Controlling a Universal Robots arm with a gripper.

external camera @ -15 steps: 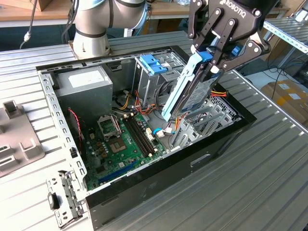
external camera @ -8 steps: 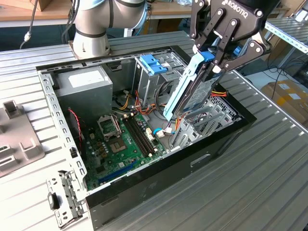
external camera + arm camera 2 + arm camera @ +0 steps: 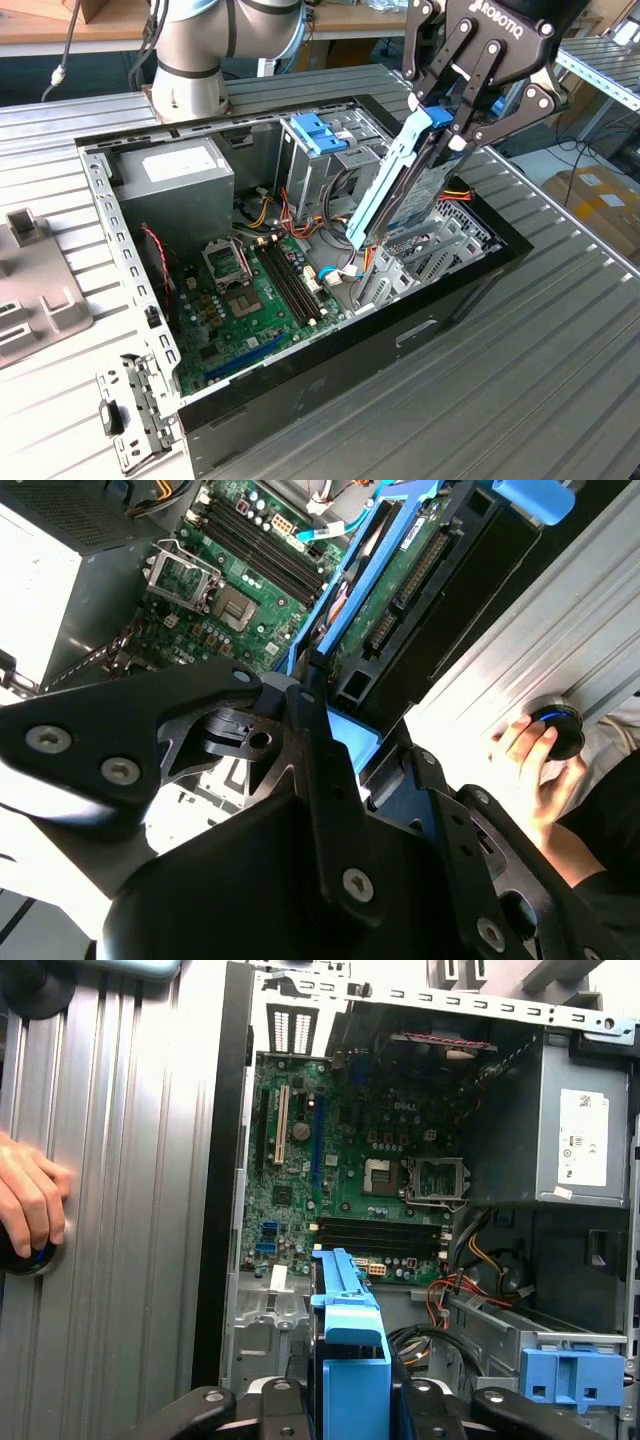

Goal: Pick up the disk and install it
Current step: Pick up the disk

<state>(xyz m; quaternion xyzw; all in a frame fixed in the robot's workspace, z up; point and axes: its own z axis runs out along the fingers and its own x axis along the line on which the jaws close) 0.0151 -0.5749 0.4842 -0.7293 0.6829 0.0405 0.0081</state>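
Note:
The disk [image 3: 400, 190] is a grey metal drive framed by bright blue side rails. It hangs steeply tilted over the open computer case [image 3: 330, 350], its lower end down among the cables near the drive bay on the exterior view's right. My gripper [image 3: 450, 130] is shut on its upper end, black fingers clamped on either side. In the second wrist view the disk [image 3: 400, 590] stretches away from the gripper [image 3: 330, 730] toward the case interior. In the first wrist view its blue rail [image 3: 345, 1340] rises between the fingers [image 3: 275, 1400].
Inside the case lie the green motherboard [image 3: 250, 300], a grey power supply box [image 3: 175, 175] with a white label, and a blue bracket [image 3: 318, 133] on the drive cage. A person's hand [image 3: 30, 1200] rests on a knob. A grey panel [image 3: 30, 290] and a metal bracket [image 3: 130, 410] lie on the table.

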